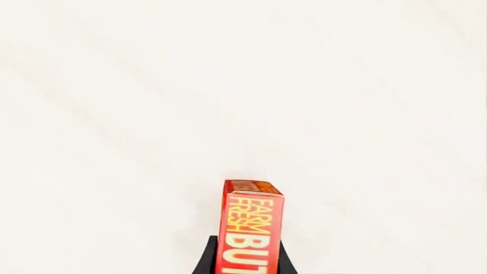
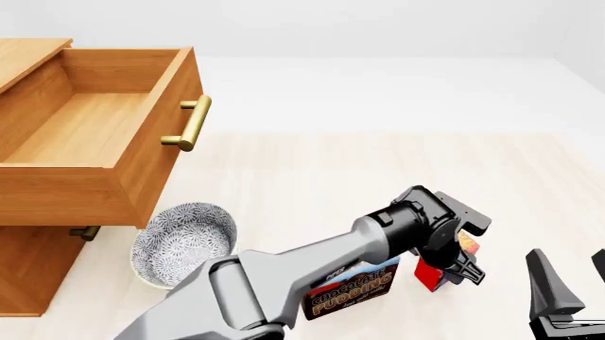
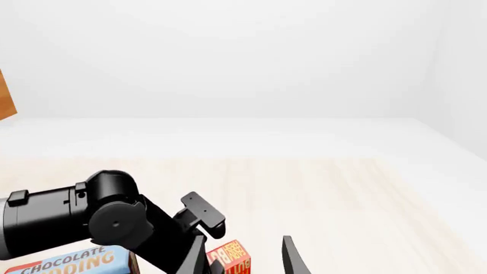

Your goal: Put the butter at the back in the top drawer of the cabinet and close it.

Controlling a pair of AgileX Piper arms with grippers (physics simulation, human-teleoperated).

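The left gripper has its jaws clamped on the butter, at about four o'clock in the front view, just right of the pudding box. The butter's long axis runs along the fingers, its orange end pointing away from the wrist. The top drawer stands open at ten o'clock. The right gripper sits at five o'clock, jaws apart.

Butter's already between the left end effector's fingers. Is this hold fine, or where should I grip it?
Keep it. The left end effector pinches the butter across its two narrow sides near one end, with the box's length running out along the fingers. Those flat, parallel faces suit the pads; the narrow edges would slip more easily.
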